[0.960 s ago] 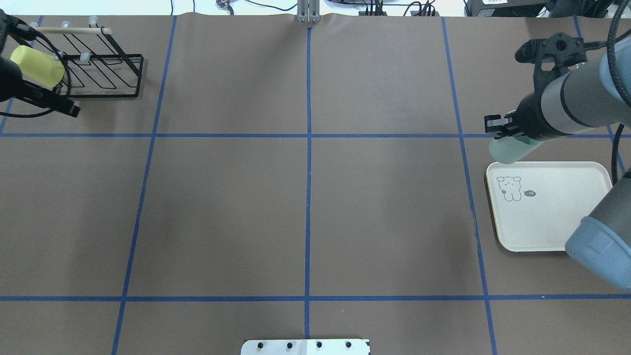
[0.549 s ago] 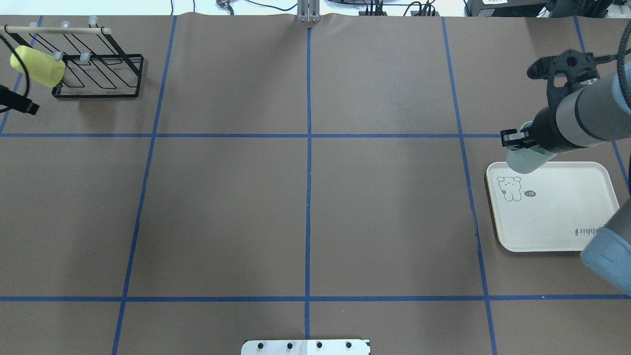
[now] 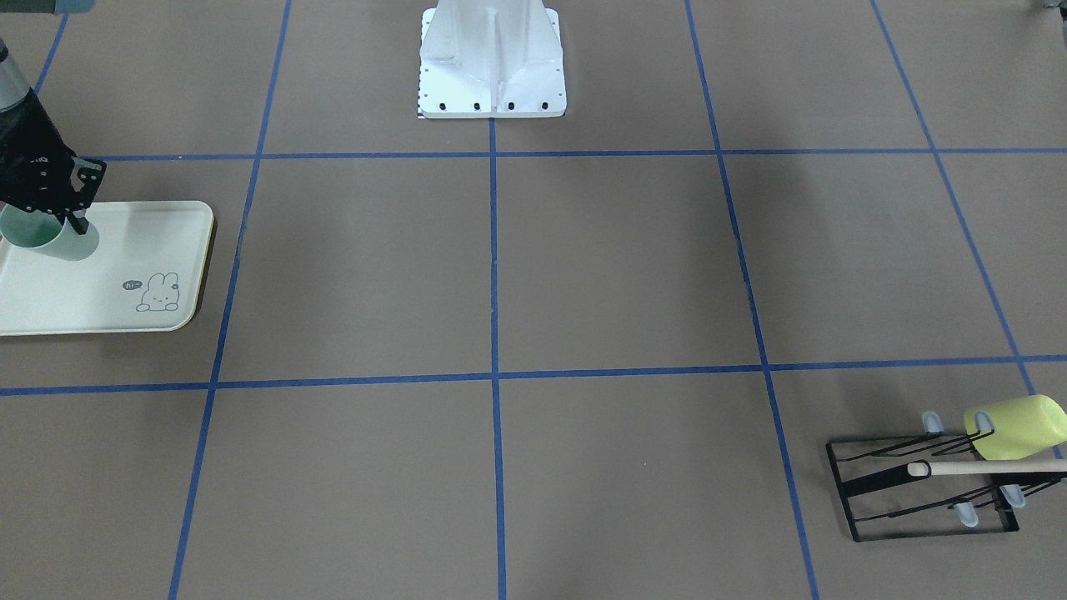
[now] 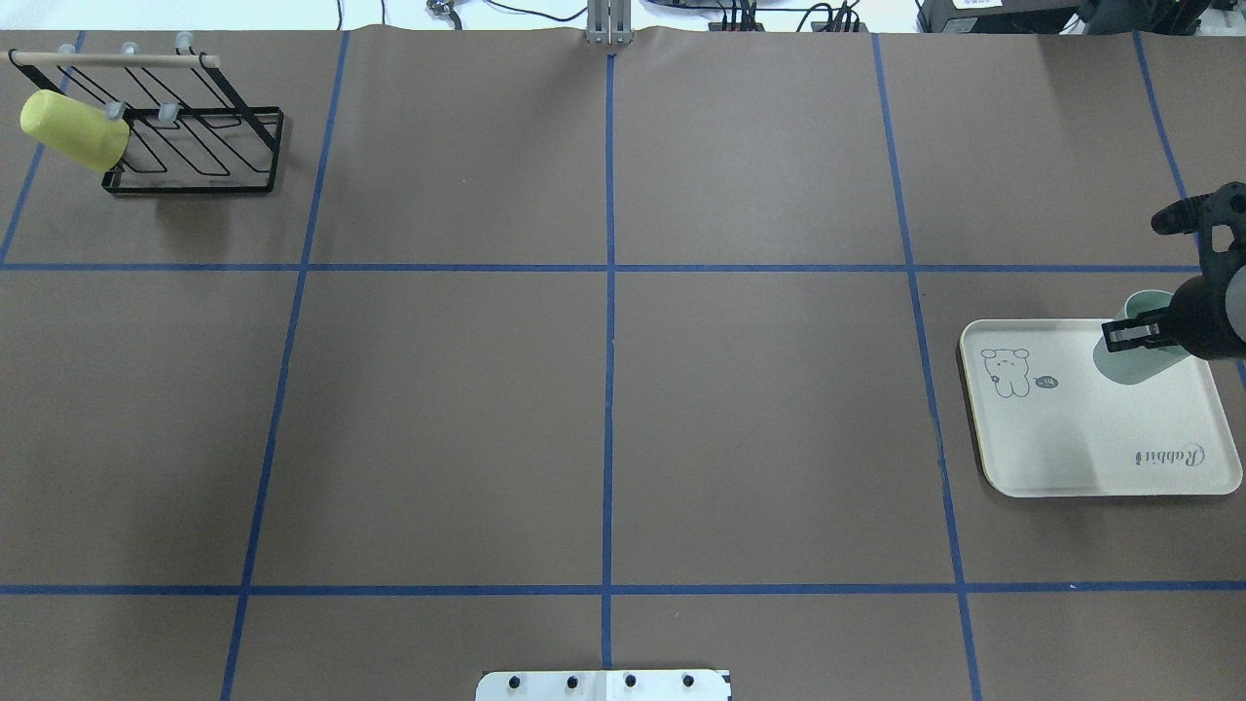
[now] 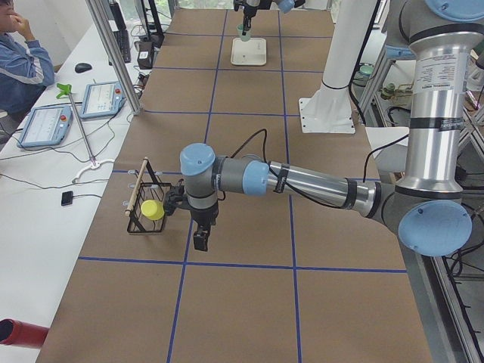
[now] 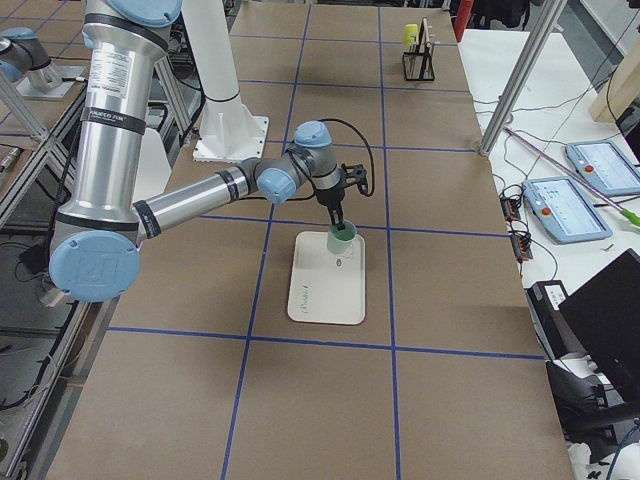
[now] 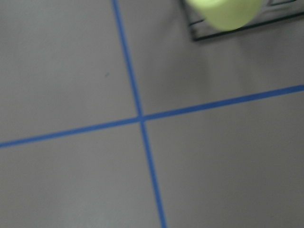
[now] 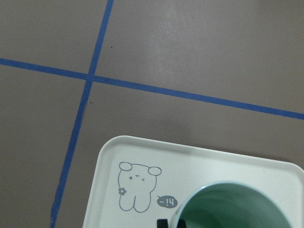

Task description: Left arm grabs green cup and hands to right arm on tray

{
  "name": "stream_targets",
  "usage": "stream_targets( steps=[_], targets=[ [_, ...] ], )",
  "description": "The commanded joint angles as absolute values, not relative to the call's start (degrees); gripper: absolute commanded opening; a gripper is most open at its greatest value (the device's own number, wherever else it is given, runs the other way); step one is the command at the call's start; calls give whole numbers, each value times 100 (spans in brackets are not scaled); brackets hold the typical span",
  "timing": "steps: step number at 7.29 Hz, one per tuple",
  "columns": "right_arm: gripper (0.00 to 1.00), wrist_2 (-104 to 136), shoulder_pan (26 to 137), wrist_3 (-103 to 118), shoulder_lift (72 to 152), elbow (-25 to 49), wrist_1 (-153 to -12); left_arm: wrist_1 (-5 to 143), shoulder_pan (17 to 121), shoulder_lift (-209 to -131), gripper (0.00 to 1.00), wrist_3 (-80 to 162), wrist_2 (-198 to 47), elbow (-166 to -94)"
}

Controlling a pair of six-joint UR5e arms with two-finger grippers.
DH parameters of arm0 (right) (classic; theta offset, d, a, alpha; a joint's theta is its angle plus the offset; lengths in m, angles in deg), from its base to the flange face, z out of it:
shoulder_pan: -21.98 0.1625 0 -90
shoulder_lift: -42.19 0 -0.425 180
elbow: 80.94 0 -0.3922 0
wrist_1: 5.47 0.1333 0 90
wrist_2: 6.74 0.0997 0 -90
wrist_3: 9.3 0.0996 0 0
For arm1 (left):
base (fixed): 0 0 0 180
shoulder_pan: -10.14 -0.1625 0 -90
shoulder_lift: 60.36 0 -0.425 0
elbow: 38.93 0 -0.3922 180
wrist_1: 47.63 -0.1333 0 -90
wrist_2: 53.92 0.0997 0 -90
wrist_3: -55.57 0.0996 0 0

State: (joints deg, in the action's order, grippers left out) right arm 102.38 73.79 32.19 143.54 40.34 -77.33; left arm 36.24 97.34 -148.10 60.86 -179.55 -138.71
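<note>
The green cup (image 4: 1129, 362) is pale mint and hangs tilted in my right gripper (image 4: 1126, 336), which is shut on its rim. It is over the far part of the cream tray (image 4: 1081, 438). I cannot tell whether the cup touches the tray. From the front, the cup (image 3: 57, 239) sits under the right gripper (image 3: 67, 215) above the tray (image 3: 108, 275). The right wrist view shows the cup's open mouth (image 8: 237, 206) over the tray (image 8: 137, 161). My left gripper (image 5: 200, 242) shows only in the exterior left view, near the rack; I cannot tell its state.
A black wire rack (image 4: 209, 146) at the far left holds a yellow-green cup (image 4: 73, 129); both also show from the front, the rack (image 3: 884, 479) and the cup (image 3: 1013, 427). A white stand is fixed at the middle of the table's near edge. Blue tape lines grid the brown table.
My right gripper has carried the green cup rightward and toward the robot, from beyond the tray's corner to over the tray. The left arm has drawn back out of the overhead view.
</note>
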Motion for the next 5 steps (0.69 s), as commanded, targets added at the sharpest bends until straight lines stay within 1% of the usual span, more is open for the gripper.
stream_targets(
  steps=[1, 2, 4, 5],
  targets=[
    [0, 10260, 7410, 3139, 14397, 3948, -7711, 3709, 10040, -14501, 100, 6561, -17951, -13352],
    [0, 10225, 7402, 3157, 14362, 3799, -7702, 3727, 10040, -14492, 100, 5907, -17969, -13367],
    [0, 10181, 7393, 3227, 14336, 3282, -7090, 3929, 10040, -14483, 100, 5716, -18398, -13315],
    [0, 10094, 7384, 3366, 14336, 3201, -7026, 3929, 10040, -14491, 100, 5716, -18417, -13315]
  ],
)
